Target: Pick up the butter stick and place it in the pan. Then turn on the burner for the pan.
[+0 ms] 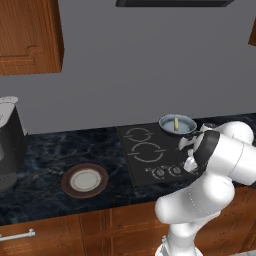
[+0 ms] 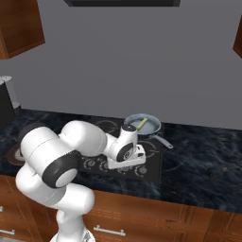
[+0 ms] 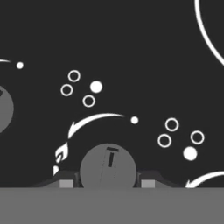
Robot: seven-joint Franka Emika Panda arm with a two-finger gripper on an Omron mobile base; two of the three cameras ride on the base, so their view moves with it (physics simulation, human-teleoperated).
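A: Left base view: pale butter stick (image 1: pixel 176 123) lies in the round grey-blue pan (image 1: pixel 186 121) on the black cooktop (image 1: pixel 145 152); brown plate (image 1: pixel 85 180) sits on the marbled bench (image 1: pixel 50 155).

B: Right base view: pan handle (image 2: pixel 161 141) shows.

A: Hand view: hand (image 3: pixel 107 183) closed around a round grey knob (image 3: pixel 108 168), fingertips (image 3: pixel 65 183) on both sides.

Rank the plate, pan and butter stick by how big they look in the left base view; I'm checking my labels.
1. Plate, largest as seen.
2. Pan, a bit smaller, but it sits farther from the camera, so their true order is unsure.
3. Butter stick, clearly smallest, lying in the pan.
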